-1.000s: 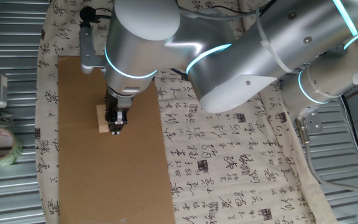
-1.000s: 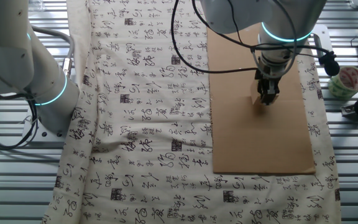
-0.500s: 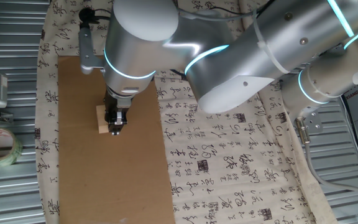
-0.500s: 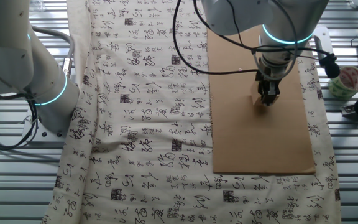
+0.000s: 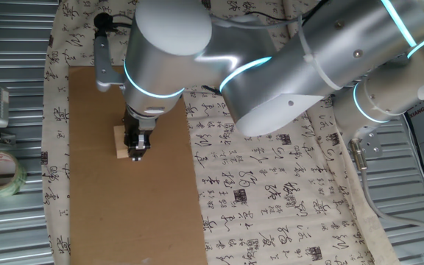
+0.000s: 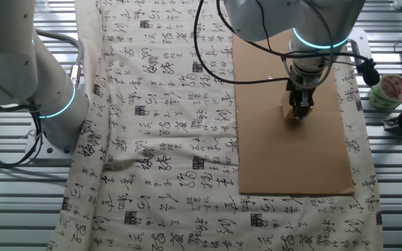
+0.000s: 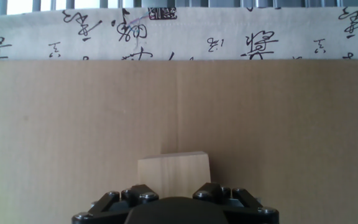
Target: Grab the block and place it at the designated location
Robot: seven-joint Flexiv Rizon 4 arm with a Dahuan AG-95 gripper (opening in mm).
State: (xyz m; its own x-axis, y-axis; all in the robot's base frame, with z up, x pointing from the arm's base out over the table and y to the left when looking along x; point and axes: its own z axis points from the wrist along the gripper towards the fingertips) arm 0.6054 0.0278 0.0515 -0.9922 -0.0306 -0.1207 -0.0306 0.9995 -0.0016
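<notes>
Block [image 7: 173,174] sits directly under gripper [image 5: 136,151], apparently between its fingers.

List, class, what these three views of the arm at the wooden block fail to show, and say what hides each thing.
- Jaws' grip on the block: the gripper covers it in both fixed views; the hand view's bottom edge cuts it off.
- The block's near part: hidden behind the gripper's dark body in the hand view.
- The designated location: only a small whitish mark can be made out on the cardboard sheet in the fixed views; too small to tell whether it marks the place.
</notes>
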